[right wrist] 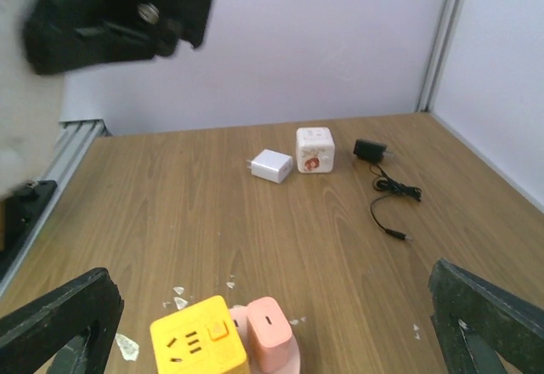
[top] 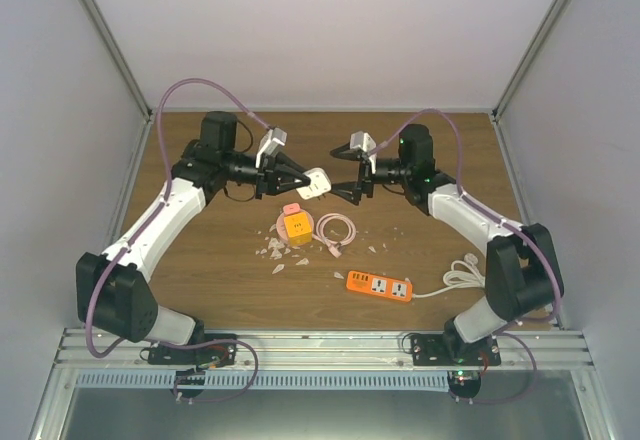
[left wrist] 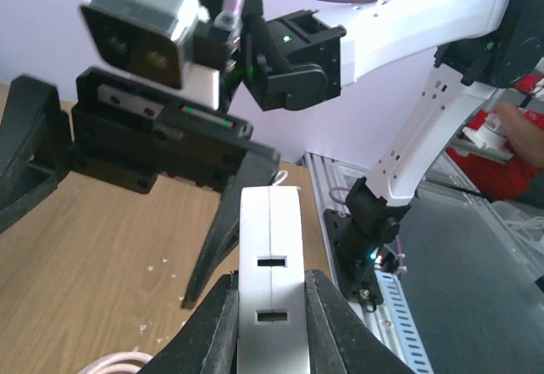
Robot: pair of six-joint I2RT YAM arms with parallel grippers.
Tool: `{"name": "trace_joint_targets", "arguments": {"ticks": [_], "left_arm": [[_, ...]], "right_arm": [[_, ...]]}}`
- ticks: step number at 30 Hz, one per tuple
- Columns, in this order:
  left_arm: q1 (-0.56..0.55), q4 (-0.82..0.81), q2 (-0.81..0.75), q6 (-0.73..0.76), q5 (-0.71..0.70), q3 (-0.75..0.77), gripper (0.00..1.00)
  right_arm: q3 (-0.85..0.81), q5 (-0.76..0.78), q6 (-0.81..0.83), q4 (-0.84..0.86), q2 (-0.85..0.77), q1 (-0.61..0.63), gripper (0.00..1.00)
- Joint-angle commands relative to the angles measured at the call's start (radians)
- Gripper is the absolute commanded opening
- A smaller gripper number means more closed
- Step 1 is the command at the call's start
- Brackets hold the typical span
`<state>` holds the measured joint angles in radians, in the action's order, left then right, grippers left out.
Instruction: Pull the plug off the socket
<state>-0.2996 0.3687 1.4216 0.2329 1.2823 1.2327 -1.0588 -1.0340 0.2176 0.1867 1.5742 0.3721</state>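
Near edge: 1 orange strip (top: 380, 285), with 1 white cord (top: 463, 278) bundled off its right end.

Mid-table: 1 yellow cube (right wrist: 198, 337). 1 pink plug (right wrist: 267, 330) stands on a round pink base just beside it; contact between them cannot be told. 1 pink cable (top: 336, 231) is looped alongside. Several white chips (top: 274, 251) are scattered here.

Above these: left gripper (left wrist: 270, 279) is clamped on 1 white socket (top: 314, 183). Right gripper (top: 348, 178) has its jaws spread wide, holding nothing.

Far: 1 white adapter (right wrist: 272, 166), 1 white cube (right wrist: 314, 149), 1 black charger (right wrist: 369, 148).

Table (top: 440, 160) is wood-grain. The walls are pale, with metal posts at the corners.
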Motion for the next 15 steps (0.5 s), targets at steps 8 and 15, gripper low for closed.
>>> {"name": "trace_joint_targets", "arguments": {"ticks": [8, 15], "left_arm": [[-0.012, -0.204, 0.011, -0.175, 0.016, -0.056, 0.07], [-0.012, -0.231, 0.019, -0.195, 0.013, -0.069, 0.07]], "right_arm": [[0.026, -0.054, -0.063, 0.1, -0.067, 0.052, 1.0], [0.018, -0.057, -0.063, 0.092, -0.056, 0.075, 1.0]]}}
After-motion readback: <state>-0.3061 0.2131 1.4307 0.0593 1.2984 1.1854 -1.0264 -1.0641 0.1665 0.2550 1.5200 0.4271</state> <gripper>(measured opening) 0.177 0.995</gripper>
